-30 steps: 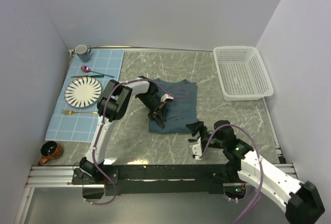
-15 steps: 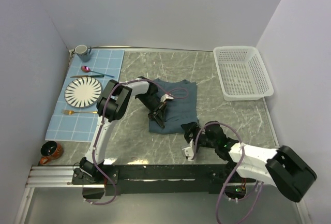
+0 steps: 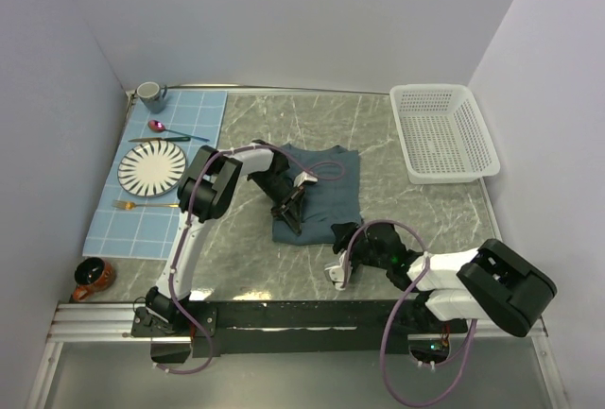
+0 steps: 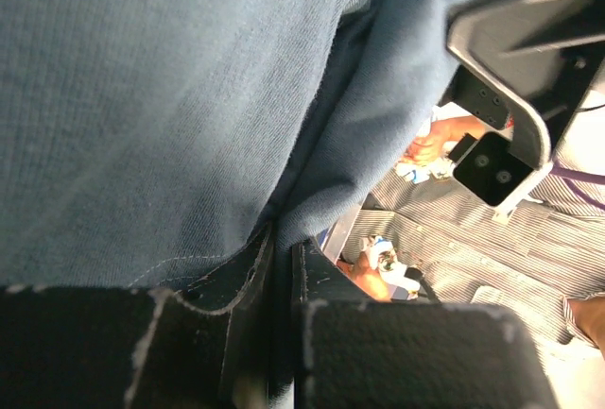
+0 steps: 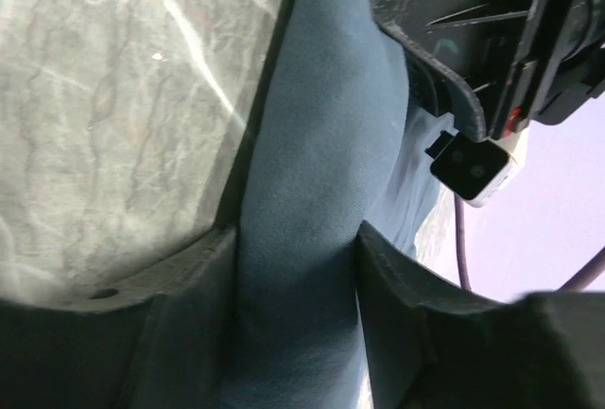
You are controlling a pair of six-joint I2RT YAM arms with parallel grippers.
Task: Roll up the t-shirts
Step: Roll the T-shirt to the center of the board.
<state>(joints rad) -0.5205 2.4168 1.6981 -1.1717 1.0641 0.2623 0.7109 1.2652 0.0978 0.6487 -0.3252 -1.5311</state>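
Note:
The slate-blue t-shirt (image 3: 323,192) lies folded into a rectangle in the middle of the marble table. My left gripper (image 3: 288,215) is at its near left edge; in the left wrist view its jaws (image 4: 282,239) are nearly together with a fold of the t-shirt (image 4: 142,97) pinched between them. My right gripper (image 3: 342,237) is at the shirt's near right corner. In the right wrist view its fingers (image 5: 298,239) stand on both sides of a thick fold of the t-shirt (image 5: 321,126), which fills the gap between them.
A white basket (image 3: 442,132) stands at the back right. On the left, a light blue checked placemat (image 3: 142,225) holds a striped plate (image 3: 153,167), a spoon (image 3: 156,127), a fork (image 3: 142,205) and a grey mug (image 3: 150,96). A brown mug (image 3: 92,278) sits near left.
My right gripper has moved left and forward from beside the shirt to its near right corner and is now closing on the fold. The left gripper and the shirt have not moved.

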